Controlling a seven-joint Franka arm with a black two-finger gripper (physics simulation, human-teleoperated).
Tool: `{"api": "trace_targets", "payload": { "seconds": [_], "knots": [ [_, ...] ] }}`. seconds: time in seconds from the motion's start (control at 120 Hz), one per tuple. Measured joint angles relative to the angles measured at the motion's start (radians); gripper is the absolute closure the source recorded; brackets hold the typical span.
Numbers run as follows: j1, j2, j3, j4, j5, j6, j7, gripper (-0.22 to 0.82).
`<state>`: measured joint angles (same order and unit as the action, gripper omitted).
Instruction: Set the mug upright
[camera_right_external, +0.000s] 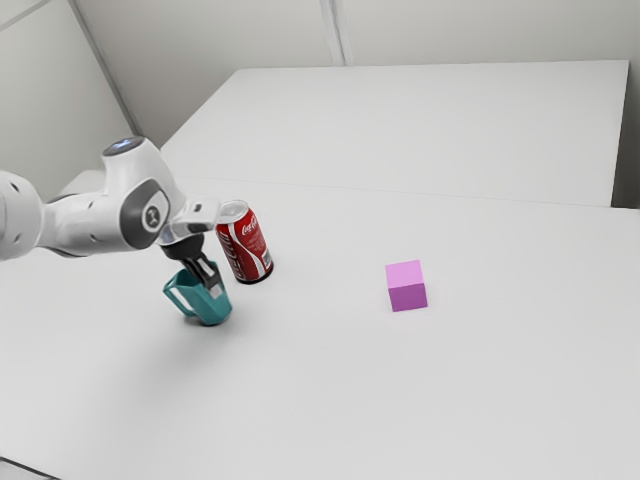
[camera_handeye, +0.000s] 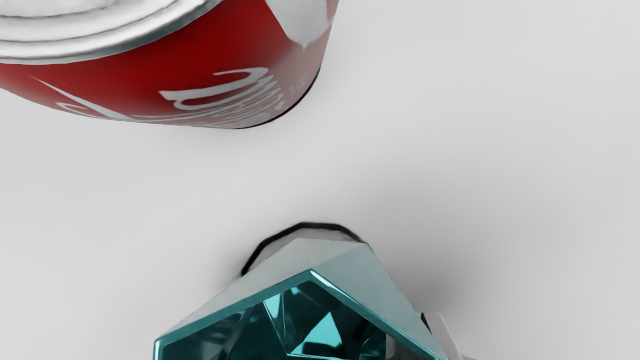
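The teal mug (camera_right_external: 207, 308) has its opening facing up and its handle toward the exterior view's left; its body looks slightly tilted, and I cannot tell whether its base is flat on the table. My gripper (camera_right_external: 212, 286) reaches down at the rim. In the wrist view the faceted mug (camera_handeye: 345, 265) opens toward the camera, and the gripper (camera_handeye: 416, 349) has one finger inside and one outside, shut on the mug's wall. The lower part of the inner finger is hidden by that wall.
A red cola can (camera_right_external: 246, 243) stands close behind the mug, and its side (camera_handeye: 200, 80) is near my hand in the wrist view. A pink-purple cube (camera_right_external: 406, 287) rests on the white table (camera_right_external: 480, 400), toward the exterior view's right.
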<state>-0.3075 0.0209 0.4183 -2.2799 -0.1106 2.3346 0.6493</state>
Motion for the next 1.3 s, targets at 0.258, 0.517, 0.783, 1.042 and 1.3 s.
{"api": "trace_targets", "payload": {
  "seconds": [0.258,0.517,0.783,1.042,1.3],
  "knots": [
    [-0.045,-0.003,-0.001,0.008,0.019,-0.008,0.004,0.3],
    [-0.072,-0.019,-0.002,0.084,0.073,-0.047,0.003,0.09],
    [-0.08,-0.043,-0.007,0.2,0.124,-0.167,-0.036,0.03],
    [0.063,-0.04,-0.114,0.426,0.193,-0.357,-0.18,0.01],
    [0.096,-0.048,-0.13,0.566,0.234,-0.501,-0.294,0.0]
  ]
}}
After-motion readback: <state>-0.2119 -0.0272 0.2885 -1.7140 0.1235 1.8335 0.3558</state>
